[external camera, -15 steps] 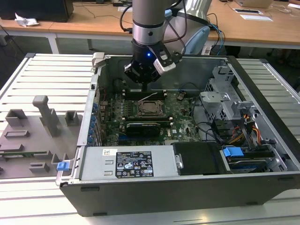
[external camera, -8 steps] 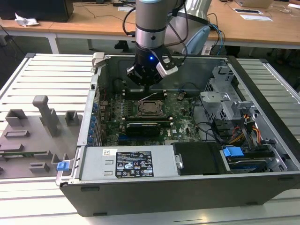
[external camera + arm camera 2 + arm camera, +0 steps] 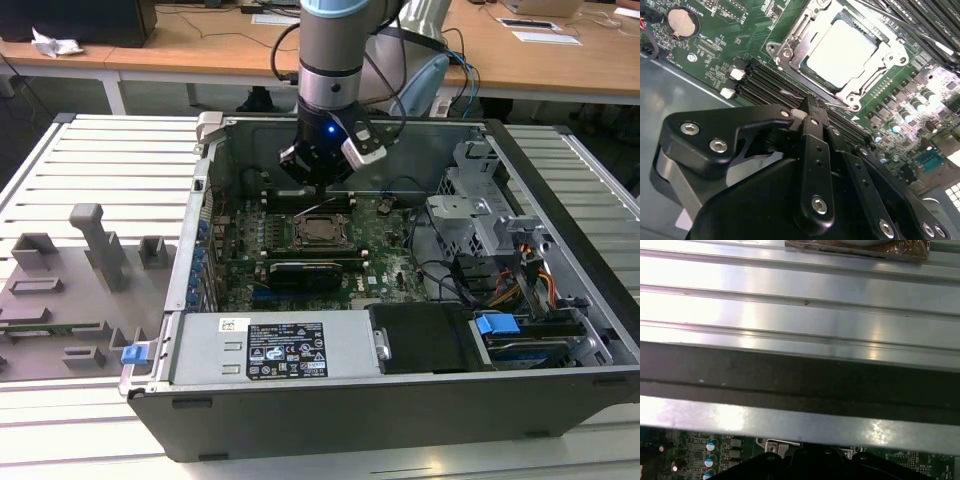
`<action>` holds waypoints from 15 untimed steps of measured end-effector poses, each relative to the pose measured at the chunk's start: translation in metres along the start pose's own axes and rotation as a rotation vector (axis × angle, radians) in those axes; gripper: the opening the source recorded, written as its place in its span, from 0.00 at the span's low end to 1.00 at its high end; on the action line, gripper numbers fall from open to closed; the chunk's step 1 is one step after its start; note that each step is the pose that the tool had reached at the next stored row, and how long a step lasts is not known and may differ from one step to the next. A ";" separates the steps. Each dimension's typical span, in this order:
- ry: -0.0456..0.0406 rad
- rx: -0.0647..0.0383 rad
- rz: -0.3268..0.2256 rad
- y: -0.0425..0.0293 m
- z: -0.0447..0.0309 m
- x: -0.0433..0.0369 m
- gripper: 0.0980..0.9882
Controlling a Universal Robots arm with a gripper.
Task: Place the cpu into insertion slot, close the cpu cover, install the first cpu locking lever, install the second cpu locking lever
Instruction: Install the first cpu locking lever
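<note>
The cpu [image 3: 840,52] lies flat in the insertion slot [image 3: 320,232], its silvery top facing up. The cpu cover [image 3: 799,31], a silvery frame, sits down around it. My gripper [image 3: 313,183] hangs just above the slot's far edge inside the open case. In the second wrist view its black fingers [image 3: 812,130] are shut tip to tip, nothing visible between them. The tips [image 3: 807,102] stand right by a thin wire locking lever [image 3: 790,93] along the slot's edge; whether they touch it I cannot tell. Another thin lever rod [image 3: 900,22] runs past the slot's opposite side.
The green motherboard [image 3: 385,255] lies in a metal computer case [image 3: 200,300] on a slatted table. Memory slots [image 3: 765,80] sit under the fingers, and a black card [image 3: 305,272] sits in front of the slot. Drive cages and cables [image 3: 500,280] fill the exterior view's right. The case wall [image 3: 800,330] is close.
</note>
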State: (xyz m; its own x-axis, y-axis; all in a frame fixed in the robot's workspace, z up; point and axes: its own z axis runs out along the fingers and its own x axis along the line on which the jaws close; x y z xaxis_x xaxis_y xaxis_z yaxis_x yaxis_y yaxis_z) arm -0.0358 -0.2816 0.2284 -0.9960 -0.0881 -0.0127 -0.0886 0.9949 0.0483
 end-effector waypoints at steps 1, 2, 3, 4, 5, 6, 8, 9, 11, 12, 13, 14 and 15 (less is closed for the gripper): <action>0.0001 0.000 0.000 0.0002 0.0004 -0.0019 0.01; 0.0001 0.000 0.000 0.0005 0.0009 -0.0032 0.01; -0.0001 0.000 0.000 0.0011 0.0025 -0.0055 0.01; 0.0000 0.000 0.000 0.0014 0.0041 -0.0078 0.01; 0.0001 0.000 0.000 0.0015 0.0060 -0.0100 0.01; 0.0001 0.000 0.000 0.0014 0.0081 -0.0116 0.01; 0.0000 0.000 0.000 0.0012 0.0116 -0.0134 0.01; 0.0001 0.000 0.000 0.0012 0.0127 -0.0139 0.01; 0.0001 0.000 0.000 0.0010 0.0158 -0.0151 0.01; 0.0001 0.000 0.000 0.0008 0.0187 -0.0158 0.01; 0.0001 0.000 0.000 0.0007 0.0200 -0.0160 0.01; 0.0000 0.000 0.000 0.0007 0.0214 -0.0161 0.01; 0.0003 0.000 0.000 0.0006 0.0218 -0.0164 0.01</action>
State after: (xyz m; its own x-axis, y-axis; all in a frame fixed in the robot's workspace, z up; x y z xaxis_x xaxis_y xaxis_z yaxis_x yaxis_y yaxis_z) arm -0.0194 -0.2785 0.2068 -0.9960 -0.0881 -0.0125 -0.0887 0.9949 0.0480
